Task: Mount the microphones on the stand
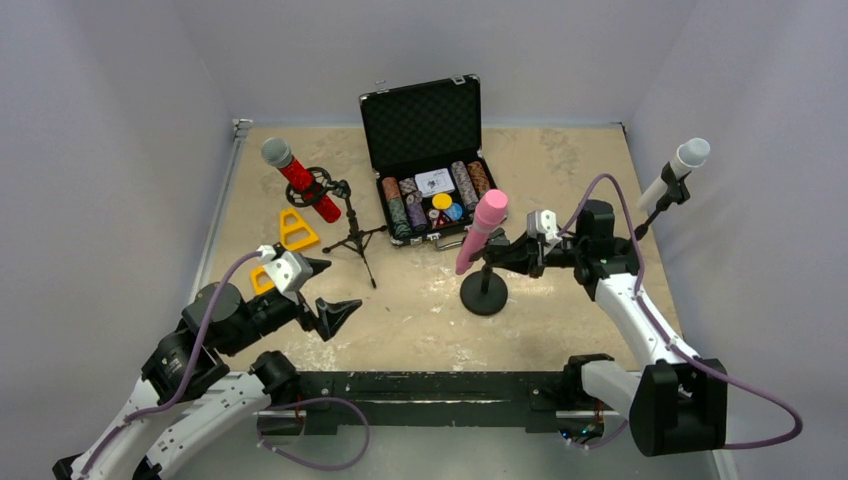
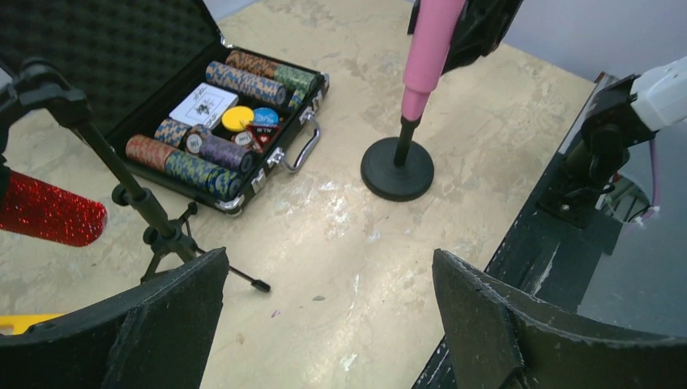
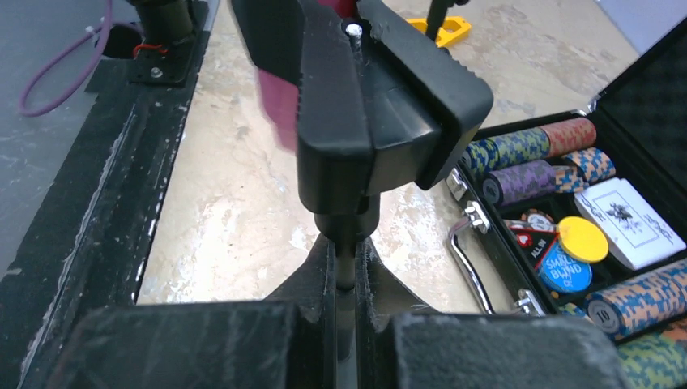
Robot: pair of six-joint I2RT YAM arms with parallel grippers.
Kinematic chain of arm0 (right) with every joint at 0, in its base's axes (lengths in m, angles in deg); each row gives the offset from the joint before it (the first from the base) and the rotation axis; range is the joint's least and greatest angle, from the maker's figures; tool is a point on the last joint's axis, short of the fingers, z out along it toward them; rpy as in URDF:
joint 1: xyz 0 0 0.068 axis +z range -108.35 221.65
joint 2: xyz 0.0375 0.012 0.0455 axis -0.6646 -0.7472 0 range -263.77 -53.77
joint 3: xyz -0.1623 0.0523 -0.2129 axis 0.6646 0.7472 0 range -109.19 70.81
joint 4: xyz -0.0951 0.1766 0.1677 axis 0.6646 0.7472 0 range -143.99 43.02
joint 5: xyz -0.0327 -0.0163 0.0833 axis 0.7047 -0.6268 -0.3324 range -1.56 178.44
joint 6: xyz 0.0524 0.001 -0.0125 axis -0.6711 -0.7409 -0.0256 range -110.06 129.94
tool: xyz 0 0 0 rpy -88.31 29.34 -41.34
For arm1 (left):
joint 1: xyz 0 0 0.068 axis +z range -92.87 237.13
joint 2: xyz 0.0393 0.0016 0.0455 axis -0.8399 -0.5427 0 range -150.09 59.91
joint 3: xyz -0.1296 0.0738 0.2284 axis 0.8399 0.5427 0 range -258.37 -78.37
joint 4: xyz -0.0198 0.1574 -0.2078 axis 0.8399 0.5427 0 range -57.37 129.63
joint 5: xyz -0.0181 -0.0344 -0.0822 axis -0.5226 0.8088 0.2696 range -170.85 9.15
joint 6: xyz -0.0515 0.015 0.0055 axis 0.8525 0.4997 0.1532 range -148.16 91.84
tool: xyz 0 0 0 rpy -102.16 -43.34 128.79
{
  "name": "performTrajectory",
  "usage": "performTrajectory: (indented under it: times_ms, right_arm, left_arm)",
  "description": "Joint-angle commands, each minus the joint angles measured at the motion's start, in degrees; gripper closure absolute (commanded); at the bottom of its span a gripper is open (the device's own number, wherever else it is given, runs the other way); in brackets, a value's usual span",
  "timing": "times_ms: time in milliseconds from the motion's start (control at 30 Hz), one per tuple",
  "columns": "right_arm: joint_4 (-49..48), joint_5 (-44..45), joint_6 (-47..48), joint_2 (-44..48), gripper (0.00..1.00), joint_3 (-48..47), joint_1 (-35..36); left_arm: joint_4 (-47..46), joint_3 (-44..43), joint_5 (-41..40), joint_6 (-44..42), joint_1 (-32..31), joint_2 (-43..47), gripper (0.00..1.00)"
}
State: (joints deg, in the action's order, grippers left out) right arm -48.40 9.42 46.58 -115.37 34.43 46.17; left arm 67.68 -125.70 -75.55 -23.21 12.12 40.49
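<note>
The pink microphone (image 1: 481, 230) stands tilted in the clip of a round-base stand (image 1: 485, 292) at the table's middle. My right gripper (image 1: 499, 252) is shut on that stand's thin pole (image 3: 346, 259), just under the black clip (image 3: 364, 105); the pink microphone (image 3: 279, 105) shows behind the clip. The glittery red microphone (image 1: 297, 182) sits in a tripod stand (image 1: 352, 228) at the back left. The white microphone (image 1: 678, 168) sits in a holder by the right wall. My left gripper (image 1: 335, 290) is open and empty over bare table (image 2: 328, 267), near the tripod's feet (image 2: 162, 235).
An open black case of poker chips (image 1: 430, 200) stands at the back middle, just behind the pink microphone's stand; it also shows in the left wrist view (image 2: 219, 121). Two yellow pieces (image 1: 297, 230) lie at the left. A black rail (image 1: 420, 390) runs along the near edge.
</note>
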Motion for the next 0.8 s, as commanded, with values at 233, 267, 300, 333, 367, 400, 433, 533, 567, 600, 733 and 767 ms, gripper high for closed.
performTrajectory:
  times_ms: [233, 267, 300, 333, 367, 400, 433, 533, 567, 600, 733, 767]
  right_arm:
    - [-23.23, 21.02, -13.03, -0.09, 1.0, -3.84, -11.88]
    - [-24.91, 23.58, -13.9, -0.74, 1.0, -4.08, -12.55]
    - [-26.6, 26.31, -14.54, -1.46, 1.0, -4.02, -12.9]
    - [-28.69, 29.32, -14.93, -1.95, 1.0, -3.42, -13.02]
    - [-31.54, 32.46, -15.93, -2.45, 1.0, -2.51, -13.08]
    - [-34.64, 36.6, -17.6, -3.27, 1.0, -1.63, -13.04]
    - [-37.62, 39.36, -19.0, -4.16, 1.0, -1.03, -13.07]
    - [-41.28, 43.46, -23.5, -7.33, 1.0, -0.88, -13.14]
    - [-41.61, 43.82, -24.43, -7.99, 1.0, -0.7, -13.22]
    - [-41.92, 43.86, -24.92, -8.34, 1.0, -0.31, -13.36]
    - [-39.65, 44.11, -25.72, -7.95, 0.94, -0.14, -14.23]
    - [-38.21, 43.46, -25.49, -7.8, 0.91, -0.55, -14.58]
  left_arm:
    - [1.1, 5.77, -3.28, -0.75, 0.11, 4.07, 0.01]
    - [1.09, 5.94, -3.36, -0.73, 0.08, 4.37, 0.01]
    - [1.08, 6.15, -3.44, -0.73, 0.08, 4.54, 0.01]
    - [1.09, 6.34, -3.52, -0.73, 0.1, 4.77, 0.01]
    - [1.02, 6.44, -3.54, -0.81, 0.05, 4.86, 0.01]
    - [0.99, 6.46, -3.54, -0.86, 0.11, 4.88, 0.01]
    - [1.03, 6.51, -3.62, -0.88, 0.09, 4.91, 0.01]
    - [1.05, 6.7, -3.65, -0.82, 0.07, 4.92, 0.01]
    - [1.07, 6.74, -3.67, -0.86, 0.08, 4.9, 0.01]
    - [1.1, 6.87, -3.7, -0.9, 0.08, 4.87, 0.01]
    - [1.03, 6.99, -3.73, -1.0, 0.09, 4.9, 0.01]
    - [1.08, 6.99, -3.72, -1.04, 0.14, 4.92, 0.01]
